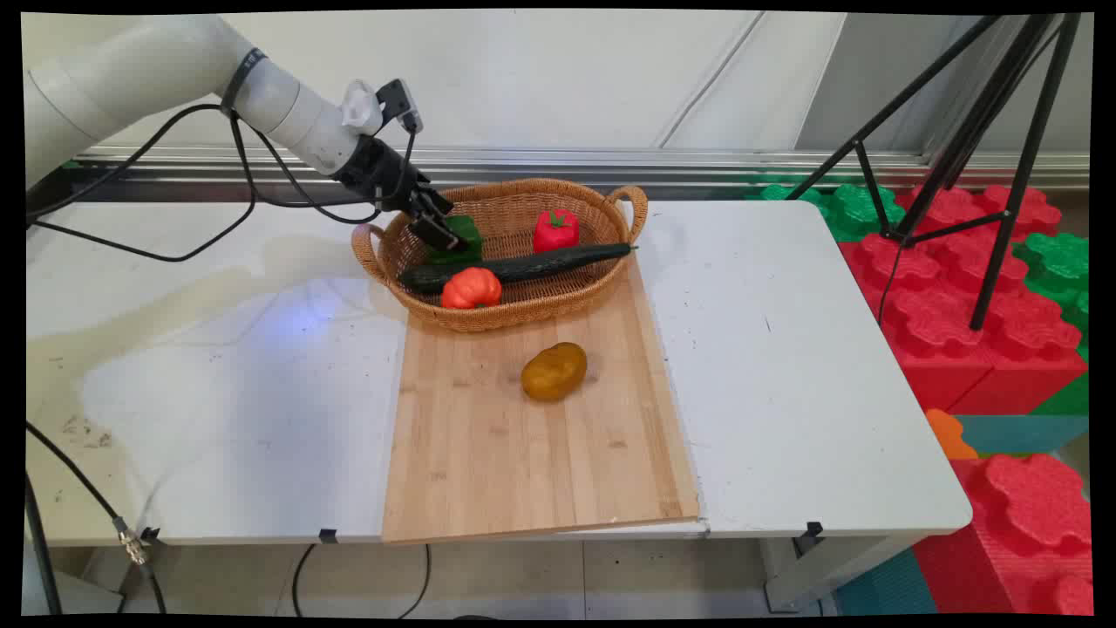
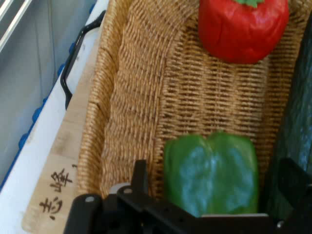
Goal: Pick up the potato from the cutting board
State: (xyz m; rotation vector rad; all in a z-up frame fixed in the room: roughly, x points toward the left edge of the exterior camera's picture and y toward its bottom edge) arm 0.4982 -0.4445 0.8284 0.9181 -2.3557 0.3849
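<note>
My gripper (image 1: 440, 231) reaches down into the left end of a wicker basket (image 1: 523, 187), open, with a green bell pepper (image 1: 464, 234) between its fingers. In the hand view the green pepper (image 2: 210, 178) sits between the two fingers (image 2: 140, 175) with a gap on each side, resting on the basket floor (image 2: 214, 107). A red bell pepper (image 2: 243, 28) lies beyond it, and a dark cucumber (image 2: 298, 117) runs along the right edge. In the main view the red pepper (image 1: 555, 230), the cucumber (image 1: 523, 264) and a red-orange tomato (image 1: 471, 289) lie in the basket.
The basket stands on the far end of a wooden cutting board (image 1: 523, 462). A brown potato (image 1: 554, 371) lies on the board in front of it. A black tripod (image 1: 968, 131) stands over red and green foam blocks (image 1: 968, 296) to the table's right.
</note>
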